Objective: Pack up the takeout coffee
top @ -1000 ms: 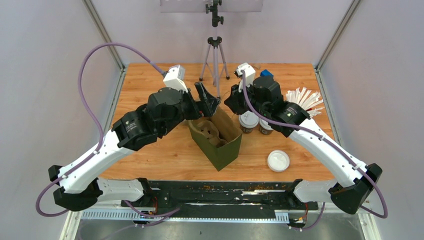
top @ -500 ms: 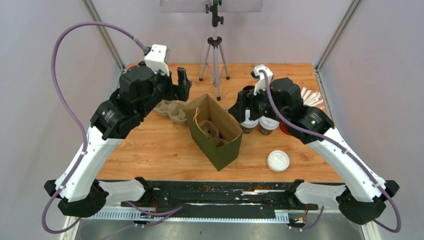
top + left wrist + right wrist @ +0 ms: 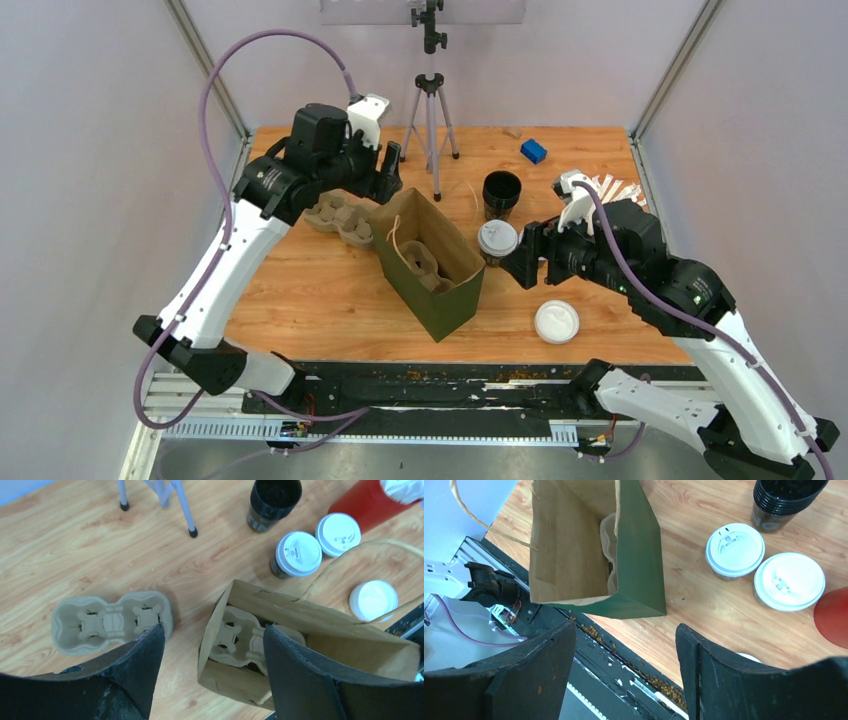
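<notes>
1. Wooden desk (image 3: 300, 300) lies bare along the near left. To the right of the green paper bag (image 3: 448, 300) you have less room.
2. The bag stands open mid-desk with a pulp carrier (image 3: 420, 262) inside it. A second carrier (image 3: 112, 622) lies flat just beside it on the left.
3. The takeout coffee stands on the desk right of the bag. The bag-side cup (image 3: 735, 549) and the outer cup (image 3: 789, 581) are upright, lidded and just beside each other, near the black cup stack (image 3: 786, 500).
4. Your left end effector (image 3: 214, 628) hovers above the bag's rim and the loose carrier, fingers spread and empty.
5. Your right end effector (image 3: 625, 627) hangs to the right of the bag, likewise spread and holding nothing.
6. Pale walls close both sides, and a tripod (image 3: 430, 110) stands at the far edge.
7. From above, the right arm hides the outer cup. The red cup (image 3: 834, 616) is cut off by the frame. A loose lid (image 3: 556, 321) lies near the front edge.
</notes>
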Motion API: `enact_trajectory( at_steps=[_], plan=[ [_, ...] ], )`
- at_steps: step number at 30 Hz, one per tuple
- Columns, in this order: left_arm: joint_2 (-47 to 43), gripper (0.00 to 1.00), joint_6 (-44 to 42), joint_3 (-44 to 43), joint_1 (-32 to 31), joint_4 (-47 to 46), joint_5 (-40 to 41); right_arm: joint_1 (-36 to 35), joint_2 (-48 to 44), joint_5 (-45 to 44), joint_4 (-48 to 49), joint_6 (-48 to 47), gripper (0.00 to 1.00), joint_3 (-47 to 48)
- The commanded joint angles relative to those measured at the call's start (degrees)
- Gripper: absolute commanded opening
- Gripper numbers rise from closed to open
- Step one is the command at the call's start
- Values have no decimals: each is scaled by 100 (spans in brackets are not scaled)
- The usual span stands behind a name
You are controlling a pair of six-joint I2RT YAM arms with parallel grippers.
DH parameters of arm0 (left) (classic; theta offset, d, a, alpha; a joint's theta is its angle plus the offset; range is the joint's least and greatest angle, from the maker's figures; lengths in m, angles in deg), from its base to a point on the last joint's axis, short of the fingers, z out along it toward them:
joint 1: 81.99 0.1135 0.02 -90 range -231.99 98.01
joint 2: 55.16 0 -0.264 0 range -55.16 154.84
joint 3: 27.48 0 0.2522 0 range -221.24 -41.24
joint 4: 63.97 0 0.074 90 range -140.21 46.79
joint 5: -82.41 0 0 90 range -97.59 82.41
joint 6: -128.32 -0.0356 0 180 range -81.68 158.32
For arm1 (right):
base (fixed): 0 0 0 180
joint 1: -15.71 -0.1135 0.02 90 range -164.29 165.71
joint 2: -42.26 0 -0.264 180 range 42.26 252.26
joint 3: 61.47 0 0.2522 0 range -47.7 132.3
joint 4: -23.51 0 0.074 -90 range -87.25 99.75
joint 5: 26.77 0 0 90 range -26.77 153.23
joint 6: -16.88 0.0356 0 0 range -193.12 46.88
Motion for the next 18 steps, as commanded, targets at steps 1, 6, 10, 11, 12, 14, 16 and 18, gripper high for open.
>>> enact_trajectory(
  at_steps=[1, 6, 10, 11, 12, 14, 16, 18],
  plan=[
    [280, 76, -536, 72, 92, 35, -871, -30, -208, -151, -152, 186, 71, -178],
    [552, 66, -731, 170, 92, -54, -1165, -35, -563, 201, 222, 248, 70, -561],
    [519, 59, -728, 530, 92, -294, -1131, -32, -610, 264, 316, 83, 70, -575],
    [493, 57, -721, 630, 93, -335, -1120, -30, -543, 230, 244, 43, 70, -469],
    [458, 56, -733, 743, 92, -375, -1151, -35, -482, 194, 162, 7, 71, -366],
    [398, 56, -736, 936, 92, -431, -1230, -30, -374, 141, 63, -83, 71, -227],
    [357, 51, -881, 1113, 92, -437, -1192, -31, -317, 73, 10, -119, 71, -201],
    [302, 37, -902, 1258, 92, -491, -1137, -32, -288, 44, -22, -88, 72, -197]
  ],
)
